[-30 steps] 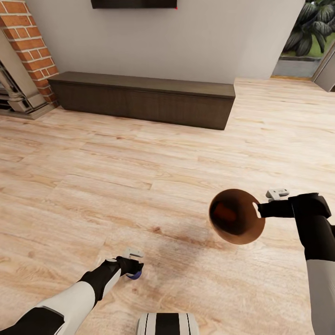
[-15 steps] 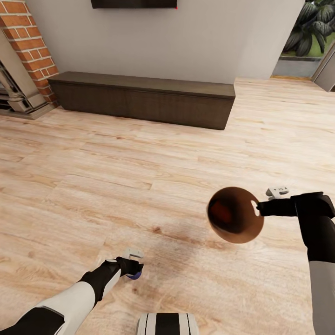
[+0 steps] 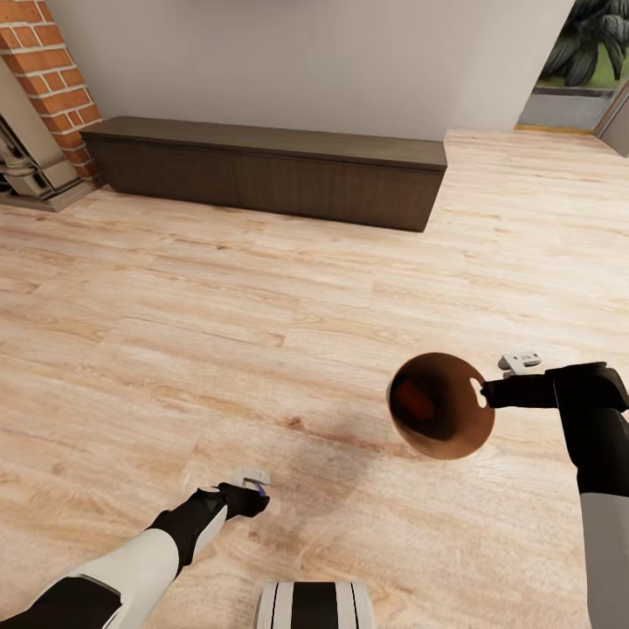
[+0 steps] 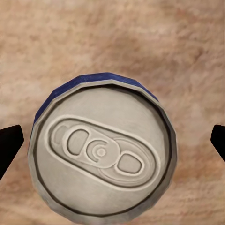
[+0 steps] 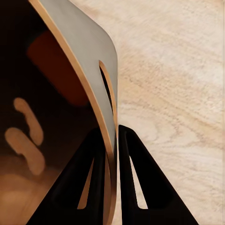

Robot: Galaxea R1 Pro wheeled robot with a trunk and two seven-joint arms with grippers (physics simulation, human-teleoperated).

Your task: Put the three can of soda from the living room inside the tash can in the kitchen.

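We are tilting our view down; left end effector (image 3: 255, 500) is open around the blue can (image 4: 101, 152), right (image 5: 110, 150) pinching the bin (image 3: 441, 406) at three o'clock.

A light wood plank floor (image 3: 262, 332) spread across the room. A long dark cabinet (image 3: 262, 170) stood against the pale wall (image 3: 306, 61), a brick fireplace (image 3: 39, 87) at one end and green plants (image 3: 594, 39) beyond the other.

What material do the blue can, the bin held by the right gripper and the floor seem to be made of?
Blue can: likely metal, with a matte silver top, embossed pull tab and painted blue side.
Bin: uncertain, perhaps thin plastic or metal; smooth grey outside, glossy brown inside with reflections, thin wall.
Floor: light wood planks, with visible grain and seams.
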